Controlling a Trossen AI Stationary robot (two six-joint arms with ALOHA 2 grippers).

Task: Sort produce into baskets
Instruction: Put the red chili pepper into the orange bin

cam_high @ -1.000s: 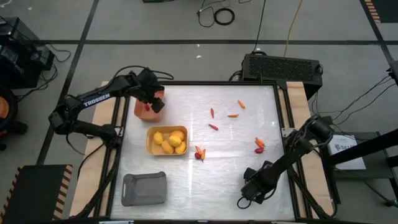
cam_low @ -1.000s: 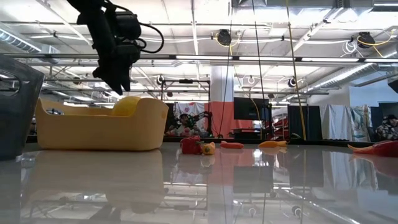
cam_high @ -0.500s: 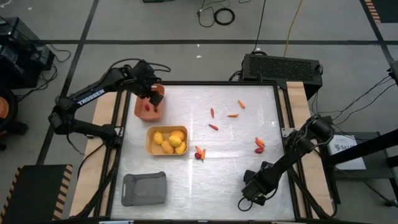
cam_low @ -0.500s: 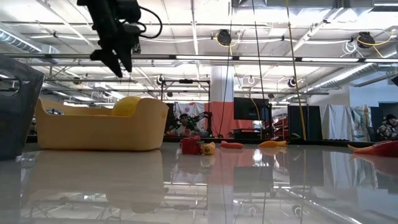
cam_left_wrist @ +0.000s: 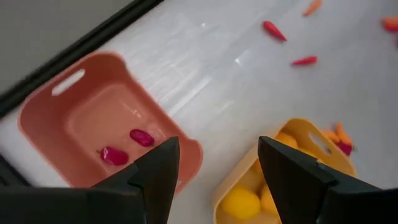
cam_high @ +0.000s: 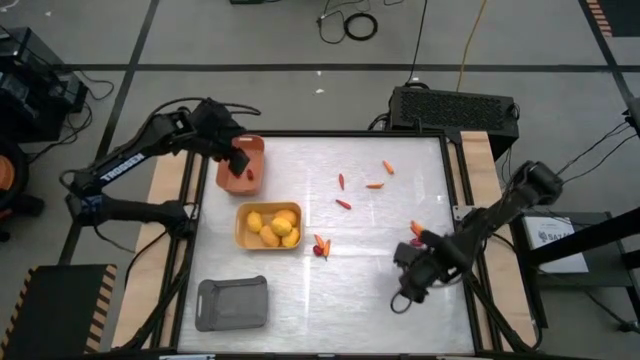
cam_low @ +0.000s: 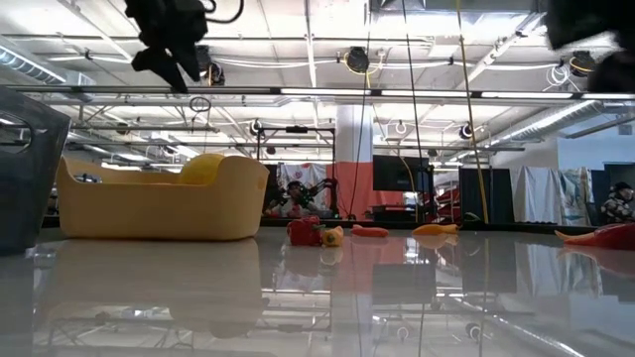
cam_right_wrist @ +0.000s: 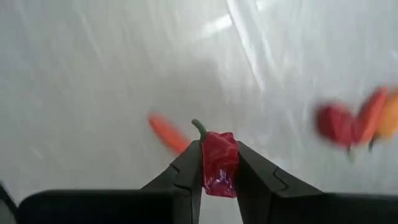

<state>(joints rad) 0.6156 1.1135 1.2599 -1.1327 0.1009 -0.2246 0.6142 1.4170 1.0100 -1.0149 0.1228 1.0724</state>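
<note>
My right gripper [cam_right_wrist: 219, 163] hangs over the table's near right part [cam_high: 410, 282], shut on a small red chili [cam_right_wrist: 219, 160]. My left gripper [cam_left_wrist: 217, 177] is open with nothing between its fingers, high over the salmon basket [cam_high: 240, 166], where two red pieces [cam_left_wrist: 127, 146] lie. The yellow basket [cam_high: 268, 226] holds several yellow fruits [cam_high: 272, 228]. The grey basket [cam_high: 232, 303] stands at the near left. Loose red and orange sticks [cam_high: 343, 204] lie on the tabletop. My right gripper pinches the red chili's body [cam_right_wrist: 219, 149] between its two fingers, which point down from above. The green stem end [cam_right_wrist: 199, 127] sticks out past the fingertips. The chili is lifted clear of the table.
A red and orange cluster [cam_high: 321, 246] lies right of the yellow basket, and another pair [cam_high: 417, 234] by the right edge. More sticks [cam_high: 376, 185] lie toward the far side. An orange stick [cam_right_wrist: 168, 134] lies on the table under my right gripper.
My right gripper has risen from the near edge and moved toward the far edge, now showing at the low view's top right. My left gripper has risen higher over the salmon basket and drawn slightly toward the table's left edge.
</note>
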